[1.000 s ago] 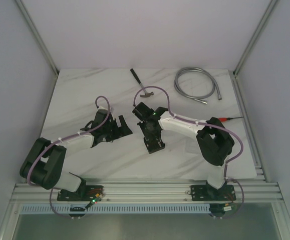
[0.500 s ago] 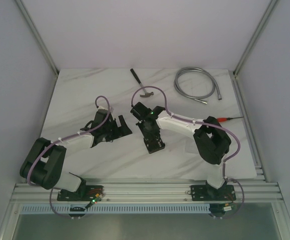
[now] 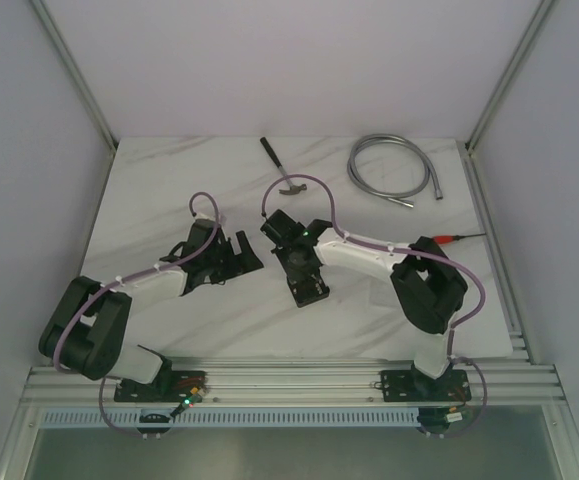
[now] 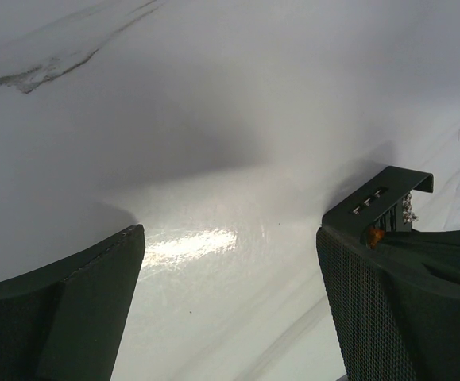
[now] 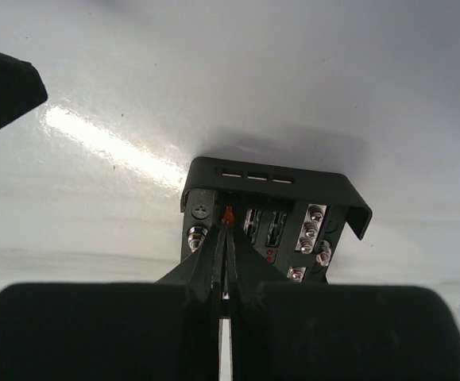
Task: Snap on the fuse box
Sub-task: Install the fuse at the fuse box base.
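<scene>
The fuse box (image 3: 311,288) is a small black box lying open on the white table; its slots and screws (image 5: 273,214) face the right wrist view. My right gripper (image 3: 302,268) reaches down into it, shut, with a tiny orange fuse (image 5: 229,214) pinched at its tips (image 5: 228,230) over the box's left slot. To the box's left my left gripper (image 3: 248,255) rests low over the table, open, with only bare table between its fingers (image 4: 230,302). In the left wrist view, a corner of the fuse box (image 4: 380,198) shows past the right finger.
A hammer (image 3: 279,170) lies at the back centre. A coiled metal hose (image 3: 394,175) is at the back right. A red-handled screwdriver (image 3: 454,238) lies by the right arm's elbow. Frame rails edge the table on both sides.
The right arm's wrist has shifted slightly over the fuse box, with its gripper staying shut. The left arm has not moved.
</scene>
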`<state>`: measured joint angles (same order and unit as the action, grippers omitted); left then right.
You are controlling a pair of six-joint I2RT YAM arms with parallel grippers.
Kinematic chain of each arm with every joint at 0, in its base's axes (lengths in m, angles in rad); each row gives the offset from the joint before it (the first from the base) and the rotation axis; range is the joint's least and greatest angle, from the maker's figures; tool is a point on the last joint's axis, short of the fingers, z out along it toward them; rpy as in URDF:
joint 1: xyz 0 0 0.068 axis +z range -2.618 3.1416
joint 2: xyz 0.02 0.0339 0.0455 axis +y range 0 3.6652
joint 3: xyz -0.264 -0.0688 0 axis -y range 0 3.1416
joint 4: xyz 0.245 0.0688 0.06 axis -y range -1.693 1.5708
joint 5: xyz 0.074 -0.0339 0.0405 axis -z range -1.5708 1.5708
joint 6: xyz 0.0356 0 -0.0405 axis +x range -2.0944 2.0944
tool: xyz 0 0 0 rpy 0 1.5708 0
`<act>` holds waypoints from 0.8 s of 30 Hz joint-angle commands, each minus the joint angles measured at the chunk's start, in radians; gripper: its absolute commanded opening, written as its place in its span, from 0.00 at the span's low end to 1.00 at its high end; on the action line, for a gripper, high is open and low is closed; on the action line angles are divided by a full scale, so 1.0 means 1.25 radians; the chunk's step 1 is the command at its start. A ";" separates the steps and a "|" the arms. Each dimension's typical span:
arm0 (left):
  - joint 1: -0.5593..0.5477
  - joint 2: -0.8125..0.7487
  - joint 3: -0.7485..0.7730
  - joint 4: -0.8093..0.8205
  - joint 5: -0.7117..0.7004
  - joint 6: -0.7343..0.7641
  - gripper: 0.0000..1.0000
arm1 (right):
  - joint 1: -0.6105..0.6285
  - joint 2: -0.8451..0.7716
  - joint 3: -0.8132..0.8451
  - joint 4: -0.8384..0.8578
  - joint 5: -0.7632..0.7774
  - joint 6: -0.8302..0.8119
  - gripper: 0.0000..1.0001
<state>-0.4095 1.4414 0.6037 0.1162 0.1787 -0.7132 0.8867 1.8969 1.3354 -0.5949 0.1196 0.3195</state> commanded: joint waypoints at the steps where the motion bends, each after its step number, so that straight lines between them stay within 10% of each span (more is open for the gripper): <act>1: 0.005 -0.016 -0.022 -0.028 -0.009 -0.002 0.98 | 0.005 0.165 -0.133 0.004 0.027 0.005 0.00; 24: 0.005 -0.071 -0.031 -0.033 0.011 -0.021 0.99 | 0.012 -0.107 0.006 0.052 0.068 0.035 0.38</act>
<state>-0.4095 1.3579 0.5709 0.0994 0.1791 -0.7322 0.9054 1.8492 1.3727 -0.5495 0.1619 0.3473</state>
